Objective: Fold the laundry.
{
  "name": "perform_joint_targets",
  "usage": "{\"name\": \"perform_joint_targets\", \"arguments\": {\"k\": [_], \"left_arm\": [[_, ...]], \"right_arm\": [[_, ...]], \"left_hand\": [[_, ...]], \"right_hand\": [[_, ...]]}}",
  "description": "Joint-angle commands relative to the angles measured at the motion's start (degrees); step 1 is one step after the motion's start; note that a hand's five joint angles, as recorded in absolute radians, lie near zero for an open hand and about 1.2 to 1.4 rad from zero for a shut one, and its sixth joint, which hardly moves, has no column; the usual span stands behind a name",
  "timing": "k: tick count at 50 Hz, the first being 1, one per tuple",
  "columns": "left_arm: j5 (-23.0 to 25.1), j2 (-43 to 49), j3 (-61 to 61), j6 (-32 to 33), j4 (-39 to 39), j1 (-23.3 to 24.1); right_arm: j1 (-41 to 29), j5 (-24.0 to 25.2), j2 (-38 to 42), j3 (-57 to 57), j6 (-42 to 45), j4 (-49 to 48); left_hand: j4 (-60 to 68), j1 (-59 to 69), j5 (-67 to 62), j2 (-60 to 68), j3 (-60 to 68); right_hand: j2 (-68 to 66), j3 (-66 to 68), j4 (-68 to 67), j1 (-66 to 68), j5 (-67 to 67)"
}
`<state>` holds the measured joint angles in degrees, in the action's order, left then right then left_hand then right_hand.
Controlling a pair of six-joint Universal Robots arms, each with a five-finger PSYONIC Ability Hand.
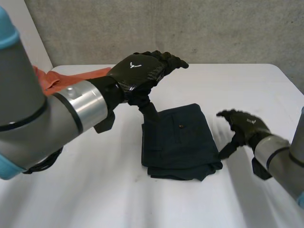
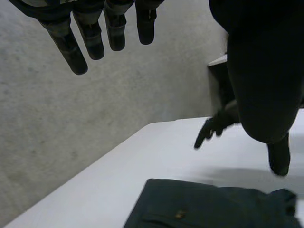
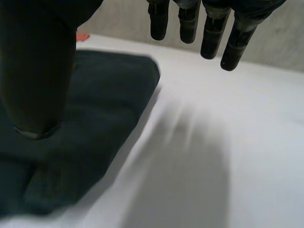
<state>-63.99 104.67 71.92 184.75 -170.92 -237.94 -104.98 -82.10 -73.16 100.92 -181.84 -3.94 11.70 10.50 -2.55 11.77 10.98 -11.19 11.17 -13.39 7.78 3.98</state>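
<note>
Lying folded into a compact block on the white bench [image 1: 95, 190], the dark navy garment [image 1: 183, 142] sits between the two hands, a small button [image 1: 180, 127] showing on its top layer. Its long axis runs roughly from the far side toward the robot, with the thicker, stacked edge at the near end.

The left hand [image 1: 140, 69] hovers raised over the garment's far left corner. In its wrist view its fingers [image 2: 95, 38] are straight and spread wide with nothing held. Its thumb points down at that corner, but I cannot tell whether it touches the cloth.

The right hand [image 1: 247, 124] is lower and just beside the garment's right edge, toward the near corner. Its fingers [image 3: 209, 33] are also straight and empty, and its thumb reaches toward the edge.

Of the two, the right hand looks nearer to the cloth in height, so any last tidying of that edge would probably fall to it. A crumpled orange cloth [image 1: 47, 80] lies at the far left of the bench, behind the left arm. It is likely the next piece to fold, and the left hand is much closer to it.
</note>
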Motion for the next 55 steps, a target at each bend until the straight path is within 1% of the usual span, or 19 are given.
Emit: {"name": "perform_joint_targets", "arguments": {"k": [1,4,9,14,18,22,23,26,27,30,31,32,38,44,49,52,53,55], "left_arm": [[1.1,-0.5,-0.5,-0.5,2.9,-0.6],[1.1,-0.4,-0.3,-0.6,2.9,-0.6],[1.1,-0.4,0.1,-0.6,2.9,-0.5],[1.1,-0.4,0.2,-0.7,2.9,-0.5],[1.1,-0.3,0.4,-0.8,2.9,-0.2],[1.1,-0.3,0.5,-0.7,2.9,0.1],[1.1,-0.3,0.5,-0.7,2.9,0.1],[1.1,-0.2,0.5,-0.8,2.9,0.1],[1.1,-0.1,0.5,-0.8,2.9,0.1],[1.1,-0.1,0.5,-0.8,2.9,0.1],[1.1,-0.1,0.5,-0.8,2.9,0.1],[1.1,-0.1,0.5,-0.8,2.9,0.1],[1.1,0.0,0.5,-0.8,2.9,0.1],[1.0,0.1,0.5,-0.8,2.9,0.0],[1.0,0.1,0.5,-0.8,2.9,0.0],[1.0,0.1,0.5,-0.8,2.8,0.0],[1.0,0.1,0.5,-0.8,2.8,0.0],[1.0,0.3,0.5,-0.8,2.7,0.0]], "right_arm": [[-1.4,0.3,5.9,2.2,-2.9,-5.2],[-2.4,0.3,8.7,1.5,-3.5,-6.2],[-4.0,0.3,11.0,0.4,-3.6,-7.4],[-4.8,0.3,12.6,-0.8,-3.7,-9.2],[-5.3,0.3,13.7,-1.9,-3.8,-10.8],[-5.8,0.3,14.4,-3.3,-3.8,-11.9],[-6.1,0.3,15.1,-4.2,-3.8,-12.1],[-6.2,0.1,16.5,-6.1,-3.9,-12.1],[-6.3,0.0,17.7,-7.5,-3.9,-12.0],[-6.3,-0.1,19.5,-9.4,-3.8,-11.6],[-6.3,-0.1,20.6,-10.7,-3.7,-11.5],[-6.3,-0.1,21.1,-11.4,-3.7,-11.5],[-5.8,-0.2,24.1,-17.8,-3.7,-11.4],[-4.1,0.3,26.7,-27.3,-3.3,-9.3],[-0.3,1.3,31.9,-38.9,-3.2,-4.6],[1.3,1.1,34.7,-44.5,-3.1,-2.3],[2.1,0.8,36.5,-48.6,-3.2,-1.0],[2.9,0.4,38.6,-53.3,-3.3,0.2]], "left_hand": [[-1.0,0.2,1.8,-1.1,-0.3],[-1.1,0.1,2.0,-1.2,-0.4],[-1.0,0.2,1.8,-1.1,-0.3],[-1.0,0.2,1.8,-1.1,-0.3],[-1.0,0.2,1.8,-1.1,-0.3],[-1.0,0.2,1.8,-1.1,-0.3],[-1.0,0.2,1.8,-1.1,-0.3],[-1.0,0.2,1.8,-1.1,-0.3],[-1.0,0.2,1.8,-1.1,-0.3],[-0.8,0.4,1.7,-0.9,-0.1],[-0.8,0.4,1.7,-0.9,-0.1],[-1.0,0.2,1.8,-1.0,-0.3],[-1.0,0.2,1.8,-1.1,-0.3],[-1.0,0.2,1.8,-1.1,-0.3],[-1.0,0.2,1.8,-1.1,-0.3],[-1.0,0.2,1.8,-1.1,-0.3],[-1.0,0.2,1.8,-1.1,-0.3],[-1.0,0.2,1.8,-1.1,-0.3]], "right_hand": [[1.2,-1.2,3.4,2.2,-4.0],[1.2,-1.2,3.4,2.2,-4.0],[0.4,-0.4,2.6,3.0,-3.2],[-5.4,5.5,-3.2,8.8,2.6],[-14.0,14.0,-11.8,17.4,11.2],[-29.3,29.3,-27.1,32.7,26.5],[-36.2,36.2,-34.0,39.6,33.4],[-43.6,43.6,-41.4,47.0,40.8],[-50.6,50.7,-48.4,54.0,47.8],[-60.1,60.1,-57.9,63.5,57.3],[-67.5,67.5,-65.2,70.9,64.7],[-68.8,68.8,-66.6,72.2,66.0],[-68.8,68.8,-66.6,72.2,66.0],[-68.8,68.8,-66.6,72.2,66.0],[-68.8,68.8,-66.6,72.2,66.0],[-68.8,68.8,-66.6,72.2,66.0],[-68.8,68.8,-66.6,72.2,66.0],[-68.8,68.8,-66.6,72.2,66.0]]}}
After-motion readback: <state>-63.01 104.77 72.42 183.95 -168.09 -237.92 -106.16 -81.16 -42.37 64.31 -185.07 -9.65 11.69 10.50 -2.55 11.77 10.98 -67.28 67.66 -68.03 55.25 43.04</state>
